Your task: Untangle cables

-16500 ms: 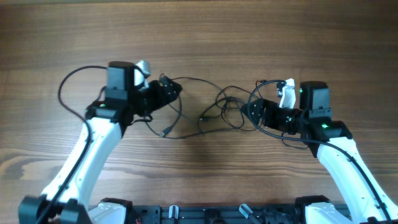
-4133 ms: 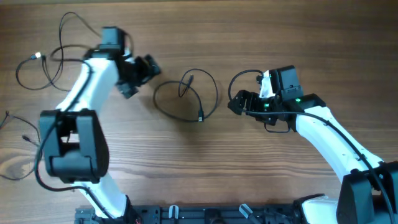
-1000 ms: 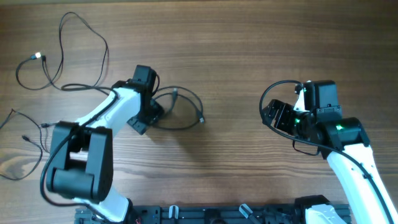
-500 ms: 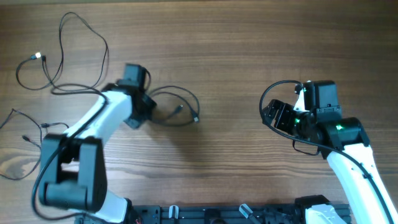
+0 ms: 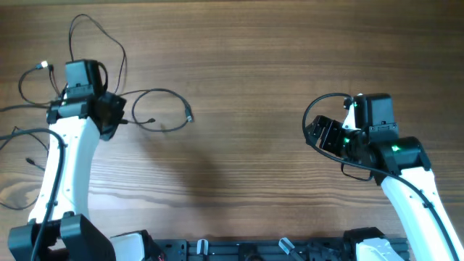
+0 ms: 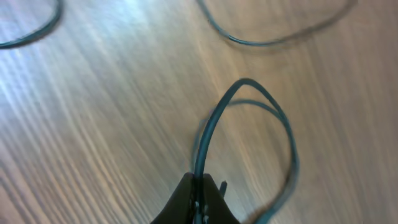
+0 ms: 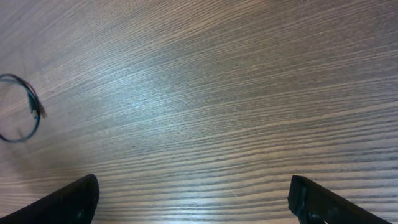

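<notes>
At nine o'clock on the wood-grain table point(image 5: 261, 65), a thin black looped cable point(image 5: 163, 90) is being pinched between the closed jaws of the left gripper point(image 6: 200, 186), and is being dragged leftward from centre. Two other cables point(image 5: 43, 66) are lying curled at ten o'clock. The right gripper point(image 7: 196, 199) is being held at three o'clock, jaws apart.

Overhead looks straight down; low wrist views share its looped cable point(image 5: 156, 90).

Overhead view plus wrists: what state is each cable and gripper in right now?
looped cable: one open loop, pinched
silver-tipped cable: loose on table, ungripped
left-edge cable: loose, partly out of frame
left gripper: shut on looped cable
right gripper: open, empty
</notes>
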